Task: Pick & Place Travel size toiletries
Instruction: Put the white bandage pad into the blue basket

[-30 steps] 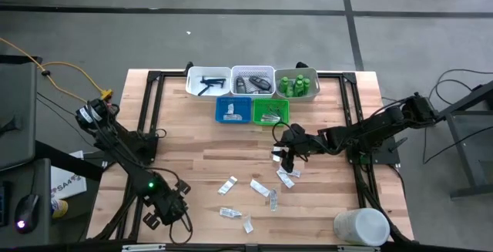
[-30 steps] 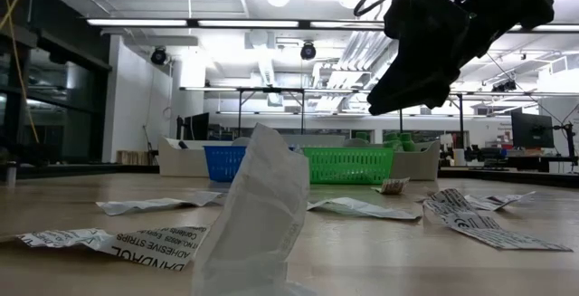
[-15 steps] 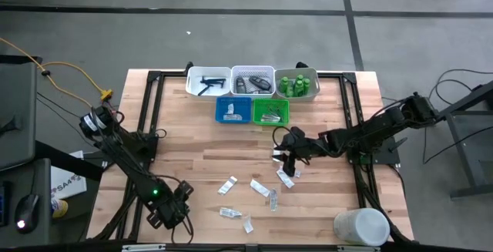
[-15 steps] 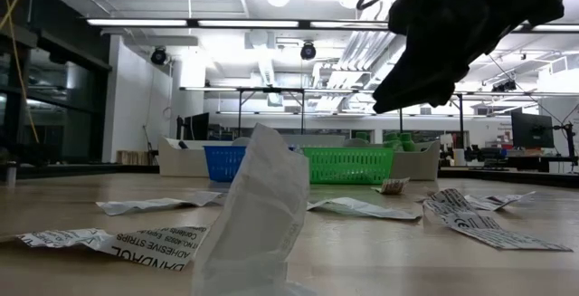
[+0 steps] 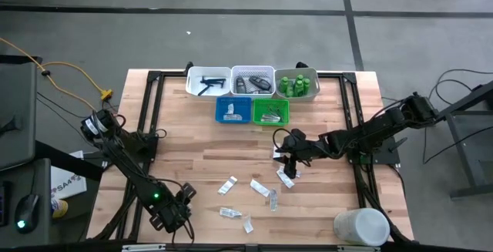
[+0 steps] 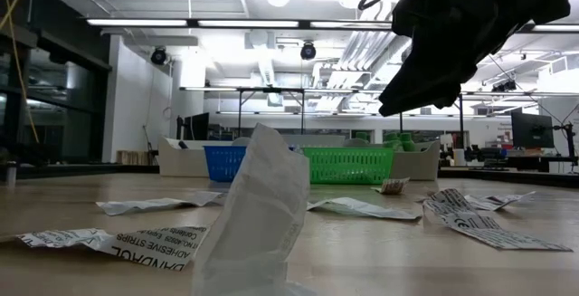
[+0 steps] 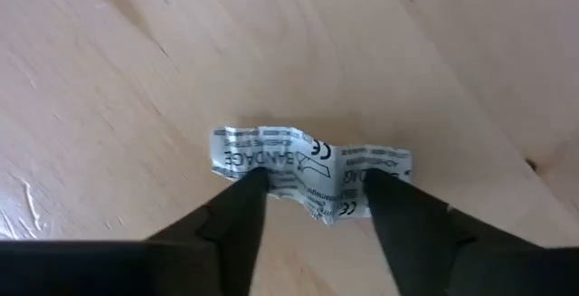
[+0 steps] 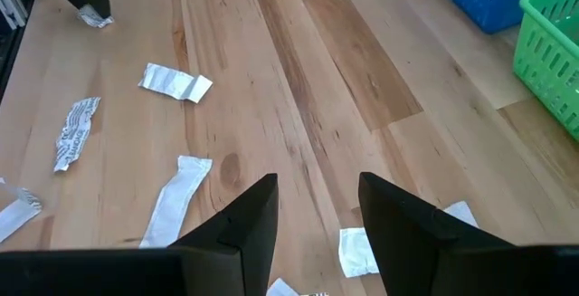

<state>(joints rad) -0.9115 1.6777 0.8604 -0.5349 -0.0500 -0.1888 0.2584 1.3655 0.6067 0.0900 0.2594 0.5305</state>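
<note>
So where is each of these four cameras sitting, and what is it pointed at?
High view: above, straight down on the wooden table; both arms show.
Low view: at tabletop height, level across the packets toward the green tray; the right gripper hangs above.
Left wrist view: on the left arm, left gripper over a bandage packet.
Right wrist view: right gripper above scattered packets.
Shared: high and low both show the blue tray.

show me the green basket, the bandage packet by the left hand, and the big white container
green basket point(image 5: 270, 112): high view, on its rim.
bandage packet point(image 7: 308, 169): left wrist view, on its printed middle.
big white container point(image 5: 360, 227): high view, on its rounded side.
</note>
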